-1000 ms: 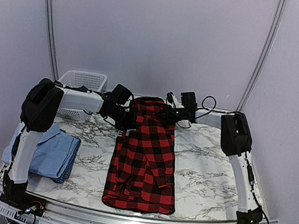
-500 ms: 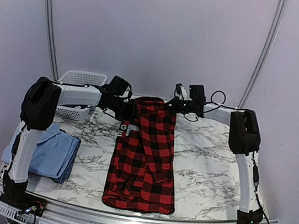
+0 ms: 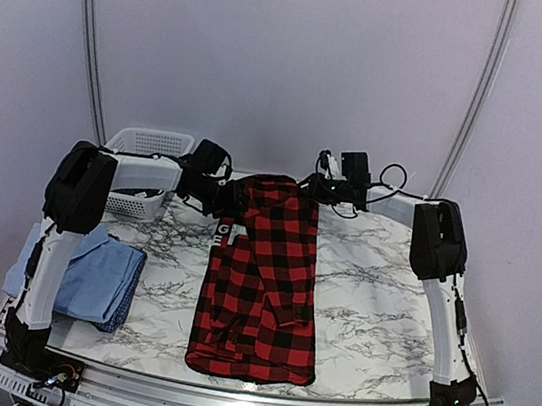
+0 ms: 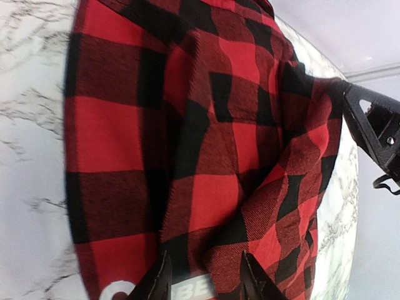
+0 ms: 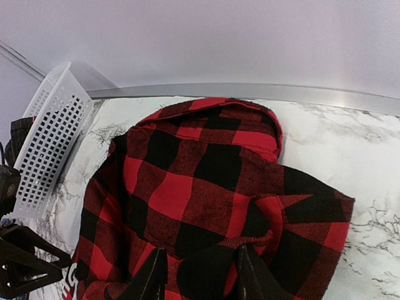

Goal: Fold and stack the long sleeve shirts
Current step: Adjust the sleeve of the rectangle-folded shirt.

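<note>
1. The red-and-black buffalo-check flannel shirt (image 3: 262,283) lies lengthwise down the middle of the white marbled surface (image 3: 377,309).
2. The left tool (image 4: 204,259) and right tool (image 5: 200,250) sit over its far end, jaws narrowly parted, gripping nothing.
3. The folded light blue shirt (image 3: 89,278) lies near-left.

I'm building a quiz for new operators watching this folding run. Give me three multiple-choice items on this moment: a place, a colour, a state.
1. Where does the light blue shirt lie? A. the table's near left corner; B. its middle; C. its far right edge.
2. What colour is the mesh basket? A. blue; B. white; C. red.
3. How does the flannel shirt lie? A. bunched in a ball; B. hanging off the table; C. as a long narrow strip.
Answers: A, it sits at the near left; B, its white lattice shows at far left; C, it runs far to near down the middle.
</note>
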